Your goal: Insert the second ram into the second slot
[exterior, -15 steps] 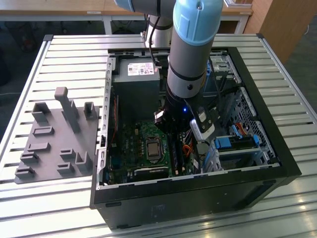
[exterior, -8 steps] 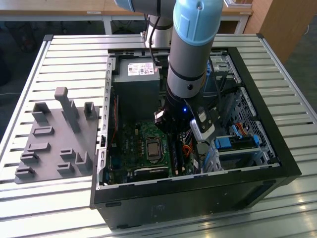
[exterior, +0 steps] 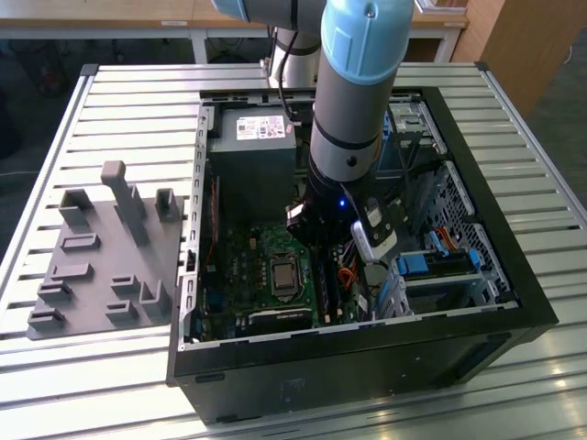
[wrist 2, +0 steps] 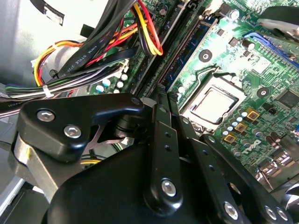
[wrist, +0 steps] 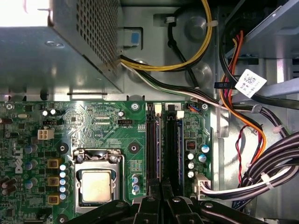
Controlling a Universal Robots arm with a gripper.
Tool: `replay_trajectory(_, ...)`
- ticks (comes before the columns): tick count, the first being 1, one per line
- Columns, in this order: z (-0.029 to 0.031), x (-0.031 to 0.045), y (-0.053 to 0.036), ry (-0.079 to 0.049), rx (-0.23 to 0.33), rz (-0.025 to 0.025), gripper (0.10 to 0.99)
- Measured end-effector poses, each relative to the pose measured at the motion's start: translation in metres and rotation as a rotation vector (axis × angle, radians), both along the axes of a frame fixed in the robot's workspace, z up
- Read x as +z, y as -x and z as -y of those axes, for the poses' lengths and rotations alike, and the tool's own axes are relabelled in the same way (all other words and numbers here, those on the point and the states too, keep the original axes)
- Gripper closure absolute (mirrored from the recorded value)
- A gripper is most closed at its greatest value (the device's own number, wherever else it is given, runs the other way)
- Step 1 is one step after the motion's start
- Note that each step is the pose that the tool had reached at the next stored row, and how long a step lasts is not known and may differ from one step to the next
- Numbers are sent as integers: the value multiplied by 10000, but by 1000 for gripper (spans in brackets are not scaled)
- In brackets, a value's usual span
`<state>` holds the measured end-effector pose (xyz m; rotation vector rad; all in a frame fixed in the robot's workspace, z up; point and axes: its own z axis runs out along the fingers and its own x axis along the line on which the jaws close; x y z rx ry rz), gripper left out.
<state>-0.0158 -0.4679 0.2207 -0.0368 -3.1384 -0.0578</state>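
- Fingers (wrist: 153, 205) of the black gripper (wrist: 161, 189) are pressed together with no gap showing. In the first wrist view their seam lines up with the top edge of the second ram (wrist: 159, 149), a thin blue circuit-board stick seen edge-on
- I cannot tell whether the tips nip that edge or merely bear on it
- The stick stands lengthwise in the second slot (wrist: 152, 144), a long black socket on the green motherboard (wrist: 93, 121). It sits between the metal-framed processor socket (wrist: 96, 184) and the board's edge on the cable side
- A second blue stick (wrist: 180, 149) stands two sockets over, parallel, with an empty black socket between, nearer that edge
- The white end latch (wrist: 158, 108) at the far end of the slot is in sight; whether it has closed over the stick is too small to judge
- In the exterior view the arm reaches straight down into the open black computer case (exterior: 367, 344), near its middle
- To do this step well, I judge that the push should go squarely down along the slot line, spread evenly so both ends seat together
- Any sideways lean could rub the other stick
- The bundle of black and coloured cables (wrist: 261, 172) lies beyond the board's edge, apart from the slots, and should be left there
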Motion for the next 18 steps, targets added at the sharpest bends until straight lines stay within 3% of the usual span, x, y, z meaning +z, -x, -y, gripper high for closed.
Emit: replay_trajectory(18, 3, -20, 0, 7, -1, -1, 945)
